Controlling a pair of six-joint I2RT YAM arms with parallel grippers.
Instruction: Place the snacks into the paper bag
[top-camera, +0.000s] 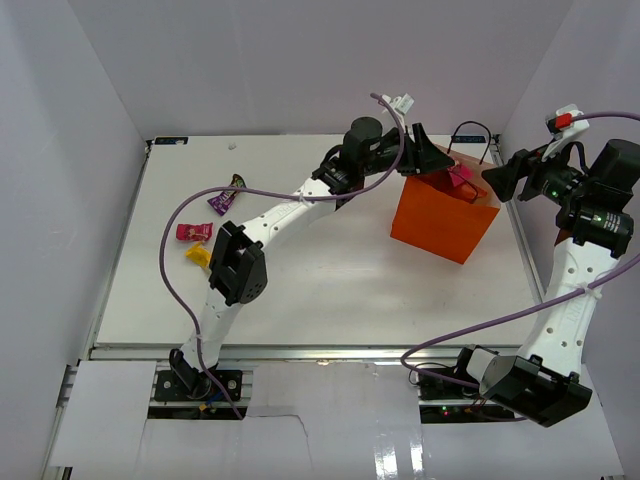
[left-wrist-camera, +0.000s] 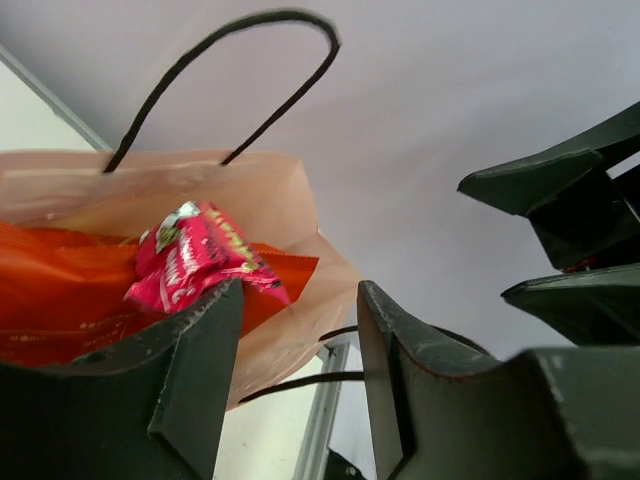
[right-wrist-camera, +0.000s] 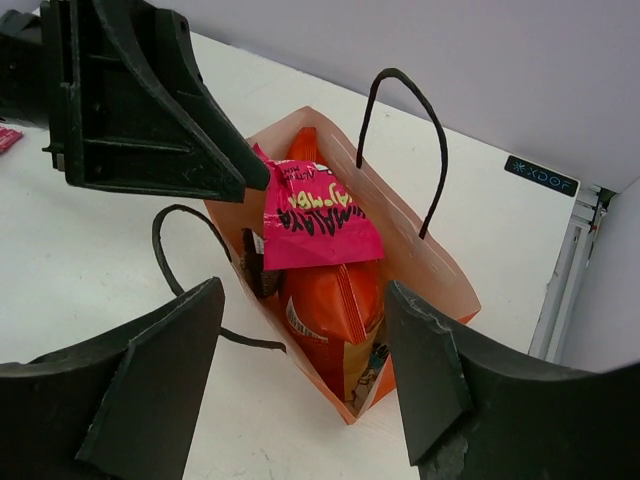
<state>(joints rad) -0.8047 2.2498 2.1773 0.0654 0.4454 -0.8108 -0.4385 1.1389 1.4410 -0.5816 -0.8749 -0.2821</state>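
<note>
The orange paper bag (top-camera: 440, 225) stands upright at the back right of the table. Inside it a red-orange chip bag (right-wrist-camera: 335, 310) stands on end, with a magenta-pink packet (right-wrist-camera: 315, 225) lying loose on top and a dark bar (right-wrist-camera: 255, 270) beside it. My left gripper (top-camera: 432, 158) hovers over the bag's left rim, open, with nothing between its fingers (left-wrist-camera: 195, 370). My right gripper (top-camera: 497, 180) hangs open just right of the bag, looking down into it. Still on the table at the left are a purple candy bar (top-camera: 222, 201), a pink packet (top-camera: 193, 232) and a yellow packet (top-camera: 198, 254).
The bag's black loop handles (right-wrist-camera: 400, 140) stick up and out on both sides. White walls close in the table on the left, back and right. The right table rail (right-wrist-camera: 570, 270) runs close to the right of the bag.
</note>
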